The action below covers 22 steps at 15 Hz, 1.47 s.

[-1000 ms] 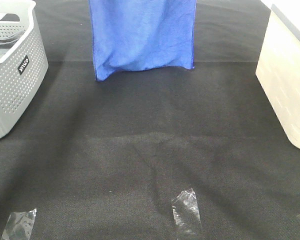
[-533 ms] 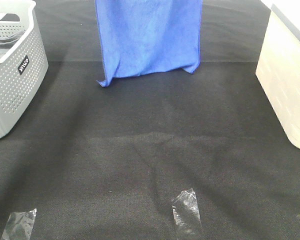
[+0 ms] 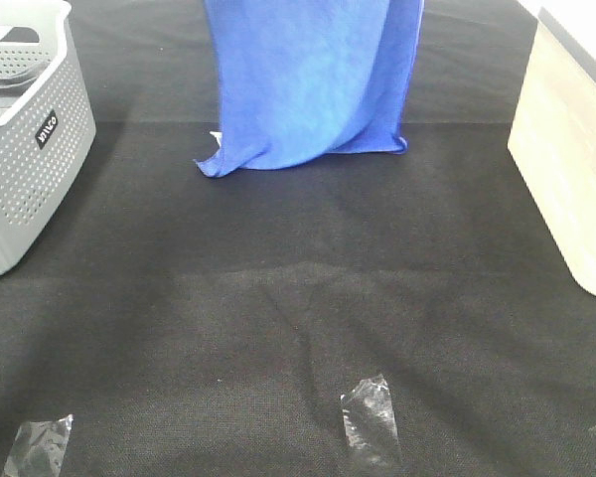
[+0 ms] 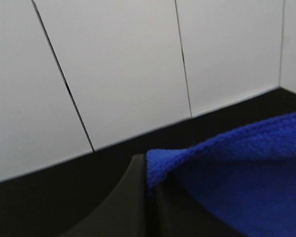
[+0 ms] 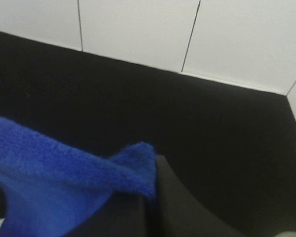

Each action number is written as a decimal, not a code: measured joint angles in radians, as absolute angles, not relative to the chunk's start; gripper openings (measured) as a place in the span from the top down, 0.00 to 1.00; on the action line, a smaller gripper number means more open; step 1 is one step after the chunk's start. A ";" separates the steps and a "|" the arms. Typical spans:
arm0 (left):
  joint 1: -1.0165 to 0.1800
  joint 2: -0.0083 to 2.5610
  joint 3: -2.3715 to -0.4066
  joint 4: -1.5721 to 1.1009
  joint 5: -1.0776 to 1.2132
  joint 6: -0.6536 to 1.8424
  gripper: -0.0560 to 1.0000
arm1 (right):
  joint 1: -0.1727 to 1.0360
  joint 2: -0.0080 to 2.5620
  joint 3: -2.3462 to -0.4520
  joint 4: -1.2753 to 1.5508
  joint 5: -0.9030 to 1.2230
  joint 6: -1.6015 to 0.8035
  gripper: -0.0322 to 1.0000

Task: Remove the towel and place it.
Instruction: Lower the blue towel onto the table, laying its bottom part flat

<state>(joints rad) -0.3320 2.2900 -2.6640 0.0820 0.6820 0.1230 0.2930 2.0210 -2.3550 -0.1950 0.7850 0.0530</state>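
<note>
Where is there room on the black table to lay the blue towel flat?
The middle of the table, between the grey basket and the cream bin, in front of the hanging towel, is bare. Tape bits sit along the near edge. The sides are crowded.

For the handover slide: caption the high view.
Blue towel hangs, hem on the black tablecloth, between grey basket and beige bin.

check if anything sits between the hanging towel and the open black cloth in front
Nothing visible does. The towel rests its lower edge on the black cloth; the grey basket and beige bin stand off to the sides, and only flat tape strips lie near the front.
</note>
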 joint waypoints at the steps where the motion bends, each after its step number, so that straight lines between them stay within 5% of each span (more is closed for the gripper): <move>1: -0.335 2.264 -2.664 0.039 0.815 0.154 0.95 | 0.293 2.002 -2.355 -0.152 0.857 0.037 0.94; 6: -0.340 2.154 -2.664 -0.085 1.195 0.174 0.95 | 0.293 1.905 -2.355 -0.038 1.193 -0.029 0.94; 10: -0.340 2.062 -2.550 -0.121 1.214 0.138 0.95 | 0.293 1.867 -2.338 0.031 1.225 -0.038 0.94; 22: -0.340 1.429 -1.649 -0.287 1.217 0.210 0.95 | 0.294 1.315 -1.567 0.151 1.225 -0.007 0.94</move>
<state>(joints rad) -0.3400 1.4290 -1.6490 -0.2870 1.2170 0.2100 0.2940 1.3150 -1.5670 0.1510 1.2250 -0.0070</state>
